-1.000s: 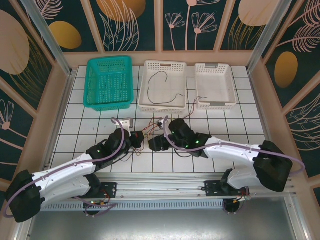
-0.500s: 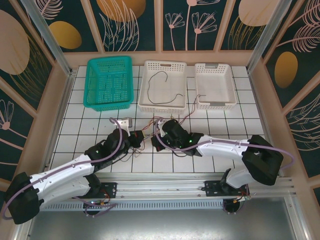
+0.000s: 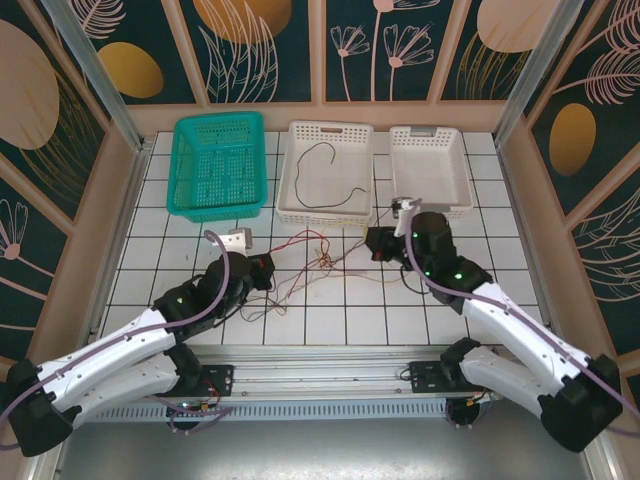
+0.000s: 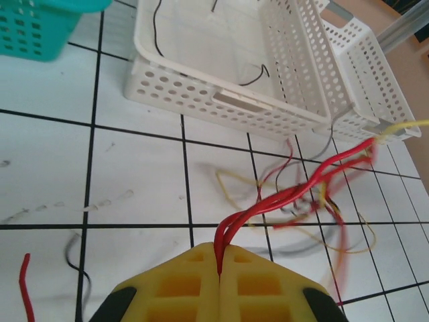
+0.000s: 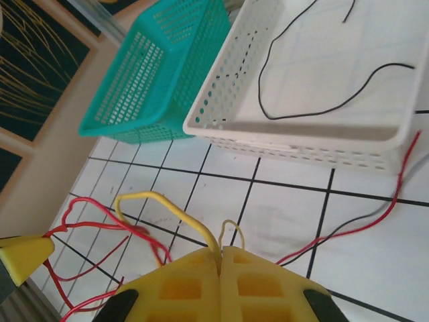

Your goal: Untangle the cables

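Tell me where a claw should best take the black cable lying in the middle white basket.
Pinch the black cable on its long curve over the bare floor, coming straight down from above: it lies flat and slack, and walls of the white basket likely block a sideways approach.

The far edge is blocked by the teal basket (image 3: 216, 211), the middle white basket (image 3: 325, 214) and the right white basket (image 3: 432, 210). The centre is crossed by stretched cables (image 3: 322, 252); tiles (image 3: 150, 262) at the 2 sides are left bare.

Thin red/yellow/dk cables (image 3: 318, 257) — one loose tangle, strung L-R across table (image 3: 170, 260) centre
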Robot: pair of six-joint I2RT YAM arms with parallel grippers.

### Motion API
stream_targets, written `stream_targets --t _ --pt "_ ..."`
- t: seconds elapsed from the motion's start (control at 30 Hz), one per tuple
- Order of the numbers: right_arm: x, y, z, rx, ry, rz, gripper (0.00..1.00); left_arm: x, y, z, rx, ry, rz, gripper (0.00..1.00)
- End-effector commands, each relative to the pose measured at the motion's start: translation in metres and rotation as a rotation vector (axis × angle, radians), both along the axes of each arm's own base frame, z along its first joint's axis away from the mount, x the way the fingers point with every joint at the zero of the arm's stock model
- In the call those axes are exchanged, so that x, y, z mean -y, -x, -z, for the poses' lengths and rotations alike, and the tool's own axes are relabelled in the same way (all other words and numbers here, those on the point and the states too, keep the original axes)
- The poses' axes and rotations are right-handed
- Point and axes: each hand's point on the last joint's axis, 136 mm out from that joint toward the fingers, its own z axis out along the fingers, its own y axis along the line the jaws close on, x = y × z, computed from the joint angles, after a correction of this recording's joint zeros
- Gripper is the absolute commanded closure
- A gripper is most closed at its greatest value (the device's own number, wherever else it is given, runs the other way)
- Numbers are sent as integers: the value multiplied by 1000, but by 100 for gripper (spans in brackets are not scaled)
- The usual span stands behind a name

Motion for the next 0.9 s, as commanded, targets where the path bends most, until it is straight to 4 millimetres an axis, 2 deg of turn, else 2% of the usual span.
stream_targets --t 0.0,0.17,0.37,0.63,0.87 --pt "26 3 5 -50 22 57 100 -27 -2 -3 9 -116 -83 100" --pt "68 -2 -26 3 28 208 100 -38 -2 -12 18 -177 -110 100" --pt "131 -4 -60 64 59 454 100 -66 -4 -34 62 -254 -188 100" --pt "170 6 -108 149 33 585 100 -86 -13 -40 60 -297 -220 100" --pt "184 27 -172 281 -14 645 100 -91 -15 -41 62 -323 -228 100"
